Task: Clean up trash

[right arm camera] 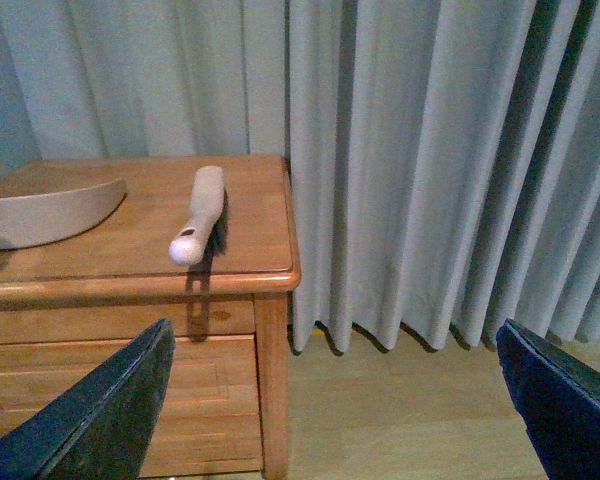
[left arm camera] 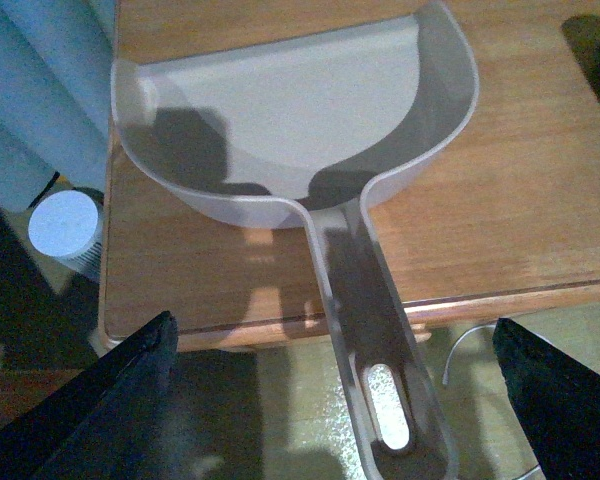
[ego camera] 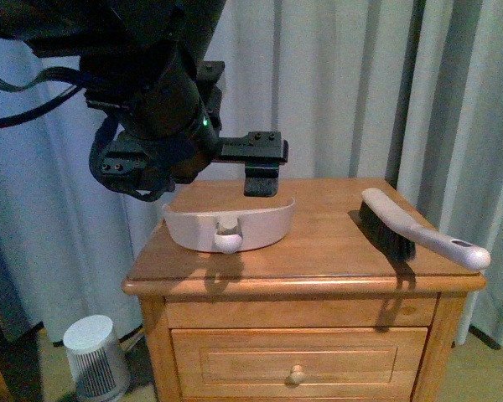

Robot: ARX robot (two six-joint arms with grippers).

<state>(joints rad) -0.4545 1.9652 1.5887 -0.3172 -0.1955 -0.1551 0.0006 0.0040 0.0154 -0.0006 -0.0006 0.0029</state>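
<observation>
Hovering over the dustpan [ego camera: 268,224] at the bench's [ego camera: 327,244] 9 o'clock, the left claw [left arm camera: 332,330] gapes wide. Only its wrist view shows the dustpan handle overhanging the bench edge. Seen only by its own camera, the right claw [right arm camera: 335,330], also spread, faces the brush [right arm camera: 202,212] at 3 o'clock. Where the trash lies I cannot tell.

No writing, label, brand mark, number or sign can be read in any view. The pale pink-beige plastic dustpan [ego camera: 260,224], the white-handled black-bristled brush [ego camera: 427,237] and the orange-brown wooden bench [ego camera: 327,247] show only plain surfaces.
</observation>
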